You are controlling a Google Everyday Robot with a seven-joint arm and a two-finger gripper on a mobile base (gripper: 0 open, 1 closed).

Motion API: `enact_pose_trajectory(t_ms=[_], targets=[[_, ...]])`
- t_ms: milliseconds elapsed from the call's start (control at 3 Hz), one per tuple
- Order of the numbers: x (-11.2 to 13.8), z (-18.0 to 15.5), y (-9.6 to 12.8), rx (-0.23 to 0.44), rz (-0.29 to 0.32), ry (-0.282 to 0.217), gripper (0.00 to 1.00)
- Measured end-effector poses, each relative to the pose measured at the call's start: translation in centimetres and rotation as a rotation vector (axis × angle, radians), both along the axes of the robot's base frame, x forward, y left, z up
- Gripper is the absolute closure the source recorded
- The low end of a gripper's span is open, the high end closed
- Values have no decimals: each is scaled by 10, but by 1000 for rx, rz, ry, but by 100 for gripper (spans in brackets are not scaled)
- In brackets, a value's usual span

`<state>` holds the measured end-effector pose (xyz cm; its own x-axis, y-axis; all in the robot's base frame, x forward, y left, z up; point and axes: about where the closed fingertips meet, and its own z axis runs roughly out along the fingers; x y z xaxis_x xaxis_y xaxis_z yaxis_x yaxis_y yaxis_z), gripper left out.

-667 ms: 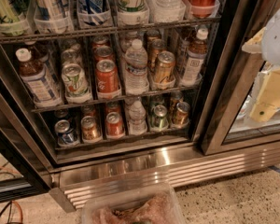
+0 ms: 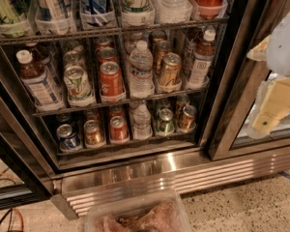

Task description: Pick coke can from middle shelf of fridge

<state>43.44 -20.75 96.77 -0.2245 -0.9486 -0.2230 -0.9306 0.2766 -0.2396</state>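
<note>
Camera view: pincer (right edge) hangs well apart from coke can.

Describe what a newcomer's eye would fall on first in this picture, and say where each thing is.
The fridge, packed with drinks, fills the view. The red coke can stands out at the front of the middle shelf, between a white-and-green can and a water bottle. At the right edge, in front of the neighbouring glass door, hangs the robot's pale tool, well apart from the cans.
</note>
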Motion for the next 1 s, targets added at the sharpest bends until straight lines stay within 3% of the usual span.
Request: enact_pose_trajectory(t_ms=[333, 1000], targets=[[-9, -22, 24, 38, -15, 23, 0], [-50, -64, 75, 101, -4, 148, 0]])
